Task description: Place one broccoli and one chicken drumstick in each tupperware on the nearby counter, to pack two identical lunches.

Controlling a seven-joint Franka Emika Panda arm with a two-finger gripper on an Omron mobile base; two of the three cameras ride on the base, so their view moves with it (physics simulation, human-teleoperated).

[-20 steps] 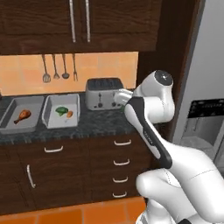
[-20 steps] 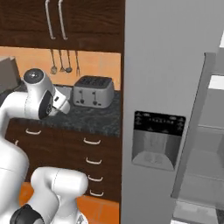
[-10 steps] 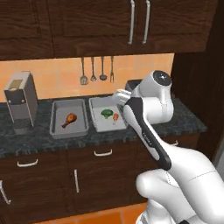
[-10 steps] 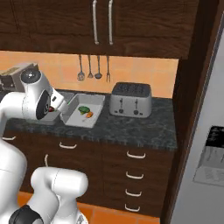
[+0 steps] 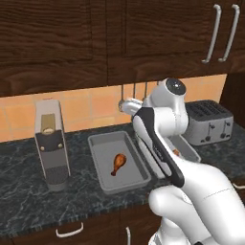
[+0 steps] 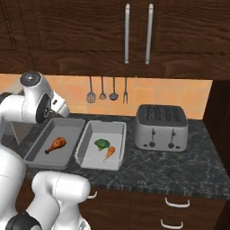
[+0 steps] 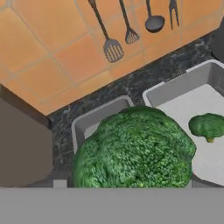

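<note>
Broccoli (image 7: 135, 148): big, green, lumpy.

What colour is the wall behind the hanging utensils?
Orange tiles, shown best in the hand view, behind the dark hanging utensils.

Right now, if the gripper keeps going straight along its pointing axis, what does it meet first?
Probably the left tupperware. In the hand view the held broccoli sits right over its near wall, with the counter and tiled wall beyond. Depth is unclear, so it might clear the rim and land inside.
</note>
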